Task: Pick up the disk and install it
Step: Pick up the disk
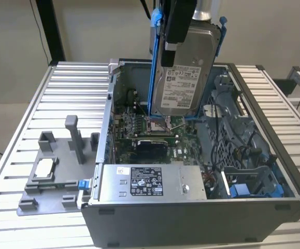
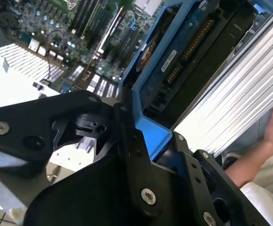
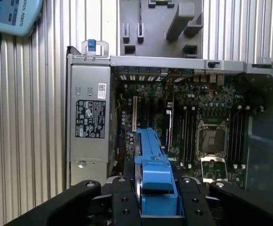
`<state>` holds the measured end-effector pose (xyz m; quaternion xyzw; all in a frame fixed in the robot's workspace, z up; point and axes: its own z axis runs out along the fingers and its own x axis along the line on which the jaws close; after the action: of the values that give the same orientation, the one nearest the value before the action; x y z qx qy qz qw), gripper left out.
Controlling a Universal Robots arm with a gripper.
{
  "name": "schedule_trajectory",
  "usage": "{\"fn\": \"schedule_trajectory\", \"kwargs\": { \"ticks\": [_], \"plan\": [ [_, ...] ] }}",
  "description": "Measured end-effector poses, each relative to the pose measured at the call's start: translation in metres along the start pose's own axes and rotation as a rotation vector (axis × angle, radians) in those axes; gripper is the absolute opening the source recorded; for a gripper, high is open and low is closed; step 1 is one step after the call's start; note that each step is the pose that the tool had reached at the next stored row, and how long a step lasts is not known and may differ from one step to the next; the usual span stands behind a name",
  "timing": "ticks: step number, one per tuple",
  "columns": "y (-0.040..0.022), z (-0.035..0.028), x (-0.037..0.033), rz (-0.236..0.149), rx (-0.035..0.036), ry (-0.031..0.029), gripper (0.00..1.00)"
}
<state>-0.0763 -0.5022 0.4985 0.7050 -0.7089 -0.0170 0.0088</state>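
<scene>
Jaws clamped on the blue-framed disk (image 1: 183, 72), disk held on edge in the air, white label showing, above the motherboard (image 1: 139, 122) of the open computer case (image 1: 201, 218), case on the slatted metal surface (image 1: 72, 88)

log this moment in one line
gripper shut on disk | disk upright, above open case | not installed

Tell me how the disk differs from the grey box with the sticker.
The disk hangs upright over the case, held by the gripper; the grey box lies flat inside it. The disk has a blue frame; the grey box has none. The grey box looks larger than the disk. Both are silvery, rectangular and labelled.
</scene>
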Motion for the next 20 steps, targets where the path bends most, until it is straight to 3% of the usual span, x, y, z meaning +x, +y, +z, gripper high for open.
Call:
{"fn": "schedule_trajectory", "kwargs": {
  "ticks": [14, 20],
  "plan": [
    [-0.0175, -0.0009, 0.0226, 0.001, 0.0000, -0.0001, 0.00],
    [-0.0285, -0.0014, 0.0302, 0.001, 0.0000, -0.0007, 0.00]
  ]
}}
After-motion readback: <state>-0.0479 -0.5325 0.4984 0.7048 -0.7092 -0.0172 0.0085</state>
